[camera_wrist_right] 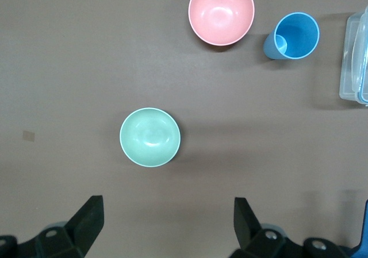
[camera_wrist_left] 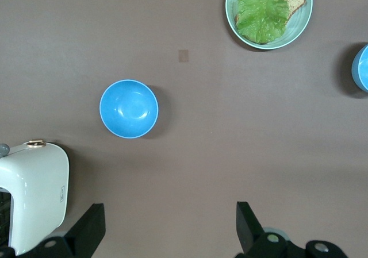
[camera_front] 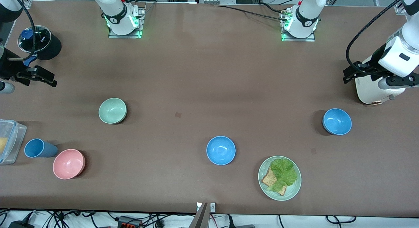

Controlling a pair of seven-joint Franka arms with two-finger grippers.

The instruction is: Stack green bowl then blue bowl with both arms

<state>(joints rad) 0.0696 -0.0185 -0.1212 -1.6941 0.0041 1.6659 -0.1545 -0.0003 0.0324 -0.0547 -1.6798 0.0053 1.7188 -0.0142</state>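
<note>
glossy green bowl (camera_front: 112,110), glossy, perhaps plastic blue bowl (camera_front: 221,150)

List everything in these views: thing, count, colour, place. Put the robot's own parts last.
green bowl: one, pale mint, toward the right arm's end of the table.
blue bowl: two, sky blue; one mid-table beside the plate, the other toward the left arm's end.
pink bowl: one, pink, nearer the front camera than the green bowl.
blue cup: one, darker blue, beside the pink bowl.
plate: one, pale green, holding lettuce and toast.
clear container: one, at the right arm's end.
black pot: one, near the right arm's base.
white appliance: one, cream, at the left arm's end.
left gripper: one, black, open, over bare table near the blue bowl.
right gripper: one, black, open, over bare table near the green bowl.
</note>
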